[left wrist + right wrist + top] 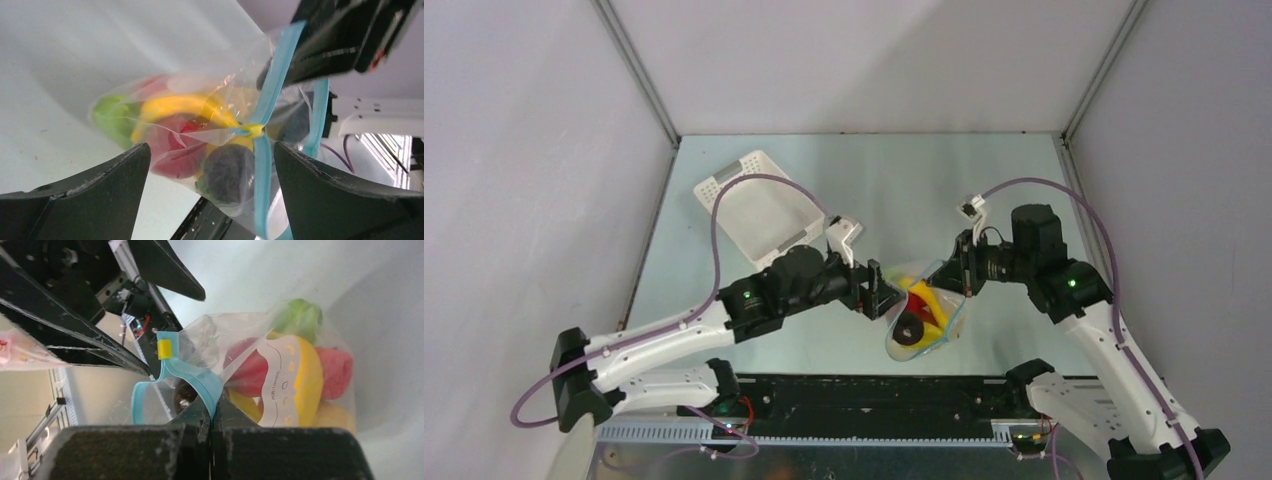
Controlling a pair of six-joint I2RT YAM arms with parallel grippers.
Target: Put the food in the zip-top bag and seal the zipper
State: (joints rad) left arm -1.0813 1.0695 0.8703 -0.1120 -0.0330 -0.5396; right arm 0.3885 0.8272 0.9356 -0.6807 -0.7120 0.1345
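Left wrist view: the small clear, crinkly plastic zip-top bag (220,95) sits between the two black fingers of the left gripper (211,149). These fingers are spread wide and grip nothing. The glossy toy food (185,106) is inside the bag: yellow, red, green and dark purple pieces packed together.

The right gripper (212,409) is fully closed, pinching the light blue zipper strip (196,379) at one end of the mouth. A small yellow tab (255,130) rides on the strip, and it is probably the slider. In the right wrist view the two blue lips part into a loop beside the pinch point, so the seal is judged incomplete.

In the top external view the bag lies near the front of the pale table (924,180), between the two grippers.

Handling characteristics (judgement):
- Film: thin, limp and slippery. It will buckle if pushed.
- Load: light, but loose enough to shift and bulge the walls.
- Strip: the only firm part.

Take hold on the strip or the tab, never on the film. Keep the opposite end pinned so that the strip stays taut.
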